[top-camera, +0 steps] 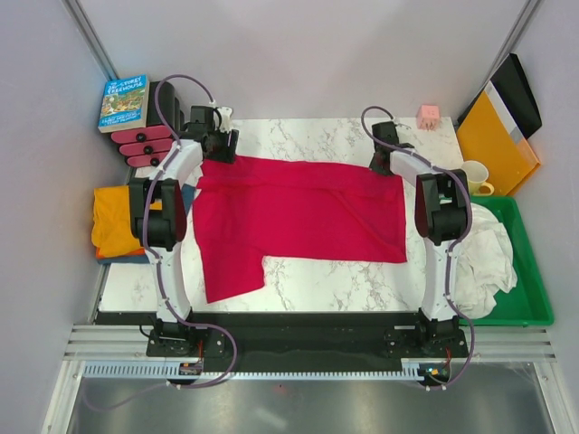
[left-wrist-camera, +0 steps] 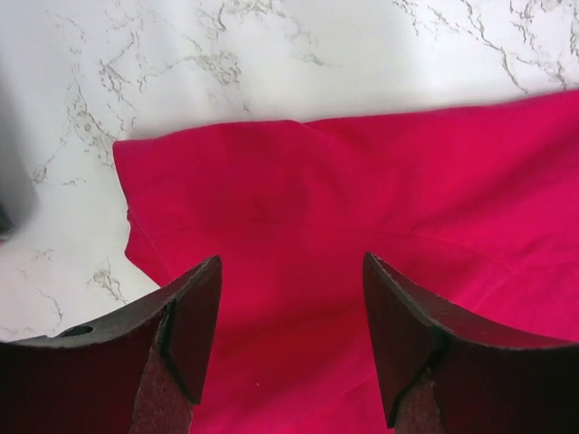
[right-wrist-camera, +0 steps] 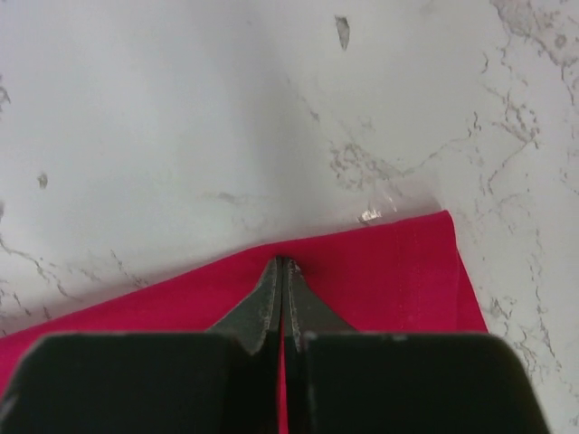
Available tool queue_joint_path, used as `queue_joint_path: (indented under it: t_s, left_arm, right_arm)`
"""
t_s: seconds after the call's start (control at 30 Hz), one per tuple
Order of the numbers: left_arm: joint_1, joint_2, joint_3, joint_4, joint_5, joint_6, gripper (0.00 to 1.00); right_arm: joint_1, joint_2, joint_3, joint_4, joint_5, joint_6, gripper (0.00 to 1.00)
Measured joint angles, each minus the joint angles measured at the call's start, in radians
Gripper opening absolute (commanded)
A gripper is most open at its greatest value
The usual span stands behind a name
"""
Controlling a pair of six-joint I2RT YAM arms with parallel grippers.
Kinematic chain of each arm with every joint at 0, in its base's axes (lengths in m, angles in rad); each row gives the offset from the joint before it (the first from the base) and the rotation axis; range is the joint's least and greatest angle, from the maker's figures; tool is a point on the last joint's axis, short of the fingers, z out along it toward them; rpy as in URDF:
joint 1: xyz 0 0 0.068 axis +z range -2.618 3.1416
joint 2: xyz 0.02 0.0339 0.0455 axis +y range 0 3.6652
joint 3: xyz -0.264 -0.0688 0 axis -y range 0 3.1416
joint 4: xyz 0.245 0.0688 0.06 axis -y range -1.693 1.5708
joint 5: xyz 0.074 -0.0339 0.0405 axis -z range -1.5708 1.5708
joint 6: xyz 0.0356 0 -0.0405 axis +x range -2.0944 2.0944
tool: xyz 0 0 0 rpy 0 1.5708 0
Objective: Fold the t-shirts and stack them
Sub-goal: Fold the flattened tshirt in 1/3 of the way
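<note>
A crimson red t-shirt [top-camera: 298,212] lies spread flat on the marble table [top-camera: 308,136], one sleeve pointing toward the near edge. My left gripper [top-camera: 217,149] hovers over its far left corner. In the left wrist view its jaws [left-wrist-camera: 291,258] stand open, with red cloth [left-wrist-camera: 362,199] beneath them. At the far right corner my right gripper [top-camera: 384,163] is shut on the shirt's far hem [right-wrist-camera: 389,271], a sliver of red between the fingertips [right-wrist-camera: 282,262]. An orange t-shirt [top-camera: 113,221] lies folded at the table's left edge, a dark blue layer [top-camera: 122,259] showing under it.
A book [top-camera: 124,101] and pink objects [top-camera: 145,145] sit at the back left. At the back right are a pink cube [top-camera: 428,115], a yellow mug [top-camera: 475,176] and an orange-yellow folder [top-camera: 493,140]. A green tray [top-camera: 534,298] on the right holds white cloth [top-camera: 484,253].
</note>
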Motion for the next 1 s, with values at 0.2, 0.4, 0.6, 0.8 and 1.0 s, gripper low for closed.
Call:
queue_joint_path:
  t_s: [0.2, 0.4, 0.6, 0.8, 1.0]
  left_arm:
    - [0.000, 0.010, 0.000, -0.032, -0.003, -0.001, 0.71]
    - [0.000, 0.067, 0.042, -0.056, -0.010, -0.002, 0.71]
    - [0.000, 0.178, 0.174, -0.087, -0.031, -0.006, 0.73]
    - [0.000, 0.200, 0.209, -0.102, -0.055, -0.019, 0.85]
    - [0.006, 0.127, 0.156, -0.096, -0.058, -0.047, 0.83]
  right_arm:
    - [-0.030, 0.079, 0.132, -0.043, -0.009, 0.000, 0.00]
    - [-0.051, 0.155, 0.264, -0.091, -0.017, 0.000, 0.01]
    - [-0.055, 0.176, 0.299, -0.086, -0.034, -0.005, 0.35]
    - [-0.029, 0.012, 0.069, -0.007, -0.091, -0.023, 0.73]
    - [0.113, -0.183, 0.024, 0.001, -0.106, -0.047, 0.69]
